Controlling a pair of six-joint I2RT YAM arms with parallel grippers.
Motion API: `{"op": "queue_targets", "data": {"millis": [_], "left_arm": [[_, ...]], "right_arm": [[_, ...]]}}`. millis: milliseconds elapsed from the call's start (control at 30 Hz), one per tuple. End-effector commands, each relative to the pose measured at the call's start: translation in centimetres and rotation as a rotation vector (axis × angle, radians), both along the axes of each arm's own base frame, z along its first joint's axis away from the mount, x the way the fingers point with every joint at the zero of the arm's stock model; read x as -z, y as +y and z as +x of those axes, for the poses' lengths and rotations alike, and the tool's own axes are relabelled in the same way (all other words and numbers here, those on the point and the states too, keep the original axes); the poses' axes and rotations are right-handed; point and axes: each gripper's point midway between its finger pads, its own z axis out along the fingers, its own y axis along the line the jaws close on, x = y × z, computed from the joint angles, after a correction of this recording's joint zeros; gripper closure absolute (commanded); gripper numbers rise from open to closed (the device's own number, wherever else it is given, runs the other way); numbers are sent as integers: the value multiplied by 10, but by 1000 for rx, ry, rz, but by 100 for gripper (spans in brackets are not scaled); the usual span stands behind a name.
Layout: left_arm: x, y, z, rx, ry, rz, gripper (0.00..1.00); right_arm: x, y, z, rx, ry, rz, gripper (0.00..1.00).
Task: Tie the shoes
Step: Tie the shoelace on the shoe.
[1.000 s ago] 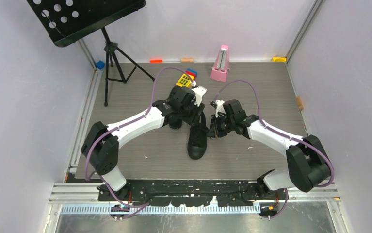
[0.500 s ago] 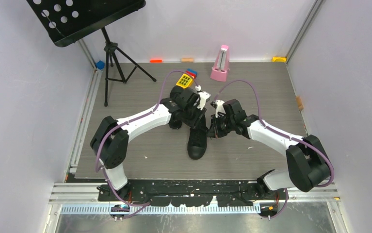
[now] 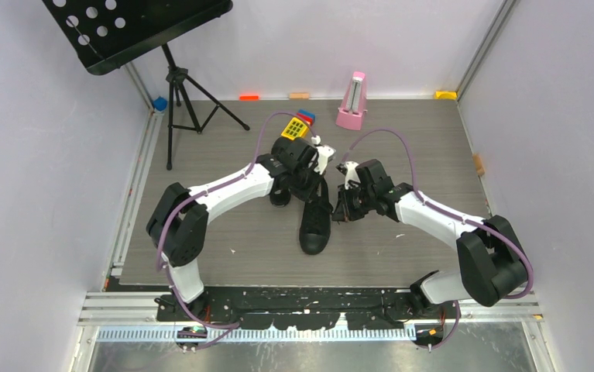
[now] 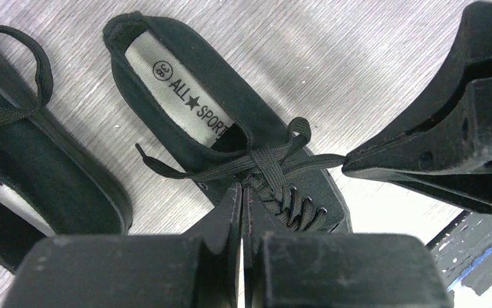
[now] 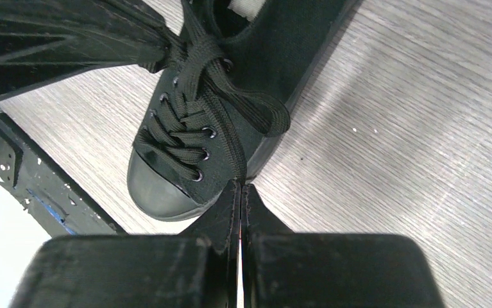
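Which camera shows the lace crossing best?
Left wrist: the lace crossing sits near the centre, unobstructed, with both strands visible. Right wrist shows it near the top edge. In top external it is too small and dark to make out.

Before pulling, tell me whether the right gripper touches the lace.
Touching. Left wrist view: the lace runs taut into the shut right gripper.

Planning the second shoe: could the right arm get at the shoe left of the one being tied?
Probably not: the right gripper is shut on a lace of the middle shoe, and that shoe and the left arm stand between it and the other shoe.
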Motion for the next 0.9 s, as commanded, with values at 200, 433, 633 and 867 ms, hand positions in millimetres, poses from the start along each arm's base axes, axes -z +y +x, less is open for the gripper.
{"op": "queue_targets", "data": {"millis": [200, 433, 633, 867], "left_arm": [[-5, 13, 4, -50, -3, -39, 100], [-2, 19, 6, -77, -9, -53, 100], [-5, 14, 6, -68, -14, -86, 100], [-9, 10, 6, -68, -27, -121, 100]], "right_arm": [[0, -30, 11, 175, -7, -105, 100], [9, -60, 22, 342, 10, -231, 100], [17, -74, 30, 377, 12, -307, 100], [-5, -49, 35, 268, -18, -201, 64]]}}
